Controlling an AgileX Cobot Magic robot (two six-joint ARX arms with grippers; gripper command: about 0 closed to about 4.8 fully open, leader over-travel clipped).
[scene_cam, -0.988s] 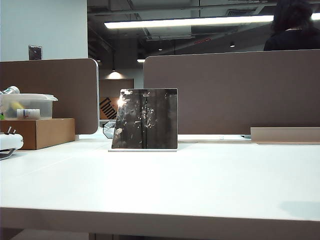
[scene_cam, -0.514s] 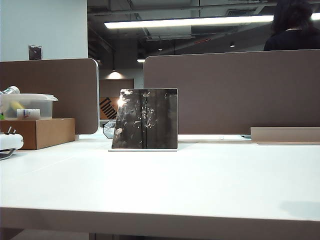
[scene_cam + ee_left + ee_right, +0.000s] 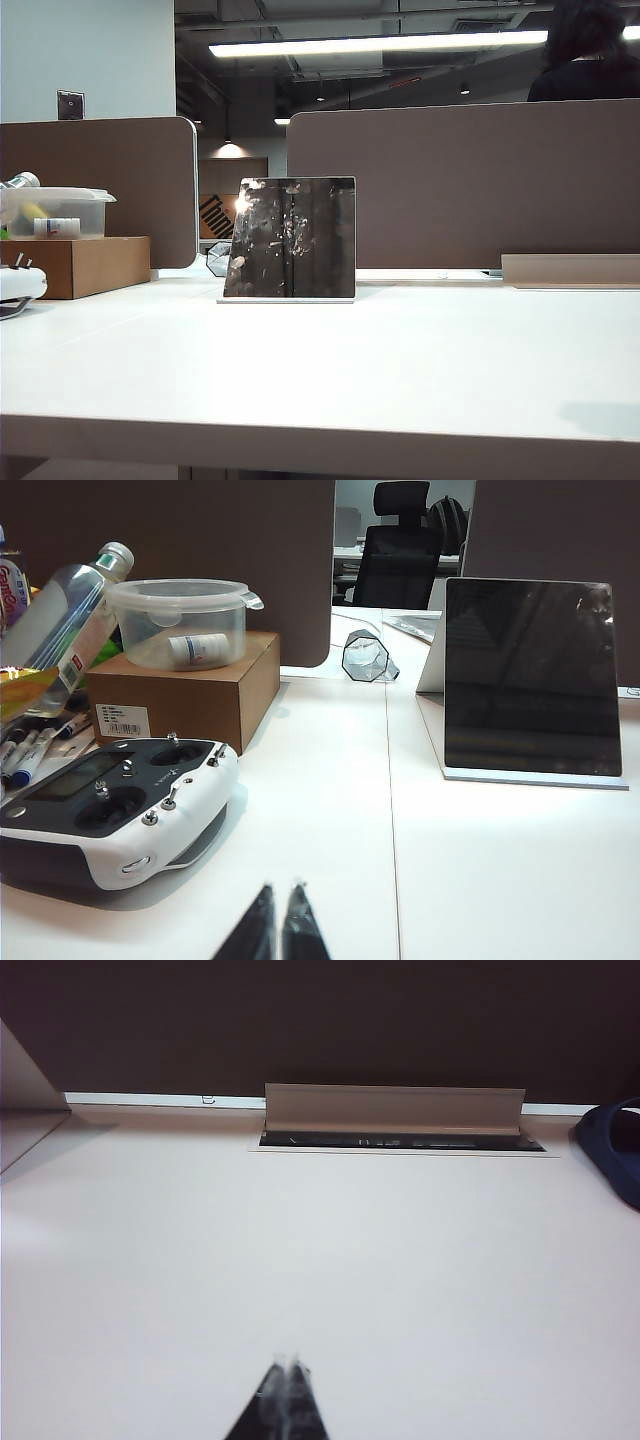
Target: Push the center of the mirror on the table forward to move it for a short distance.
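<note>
Square dark reflective mirror (image 3: 528, 678), white-edged: we find it upright on the white surface (image 3: 330, 810), ahead of the clenched left end effector (image 3: 277, 908), the nearer; right end effector (image 3: 287, 1372) clenched, mirror unseen there.

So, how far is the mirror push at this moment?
Done: nothing visible yet. The mirror stands upright on the table, near the brown partitions, untouched. In hand: the left gripper, fingertips together, is low over the table facing the mirror but well short of it. The right gripper, also closed, faces bare table. Neither shows in the exterior view. Left: the approach, contact at the mirror's center, and the push.
</note>
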